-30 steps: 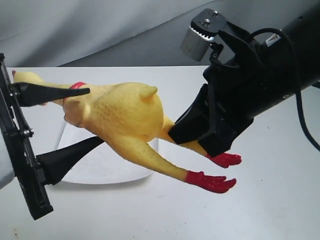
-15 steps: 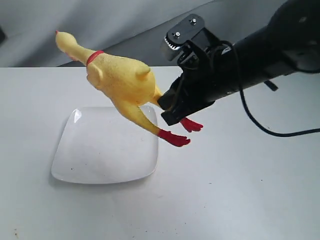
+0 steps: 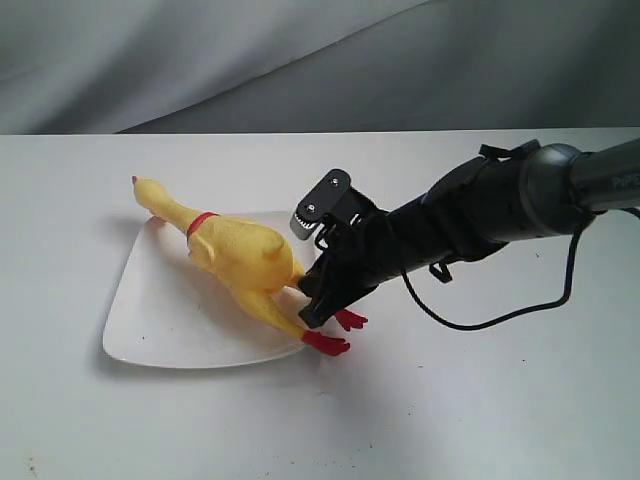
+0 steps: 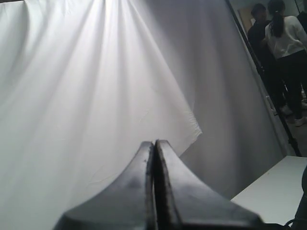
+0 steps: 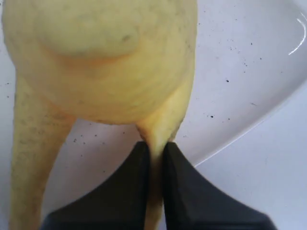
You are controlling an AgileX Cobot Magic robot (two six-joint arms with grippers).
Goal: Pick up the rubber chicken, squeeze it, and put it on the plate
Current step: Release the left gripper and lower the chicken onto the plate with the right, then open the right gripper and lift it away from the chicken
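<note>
Rubber chicken [image 3: 243,260] lies across plate [image 3: 150,325], head at far-left corner, feet past right rim. My right gripper [image 3: 312,298] just right of body, clamped on one leg. My left gripper [image 4: 154,143]: fingers pressed together, empty, facing curtain [image 4: 96,72].

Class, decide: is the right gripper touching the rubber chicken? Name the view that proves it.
Touching. The right wrist view shows the right gripper clamped on the rubber chicken by one leg, no gap between them.
</note>
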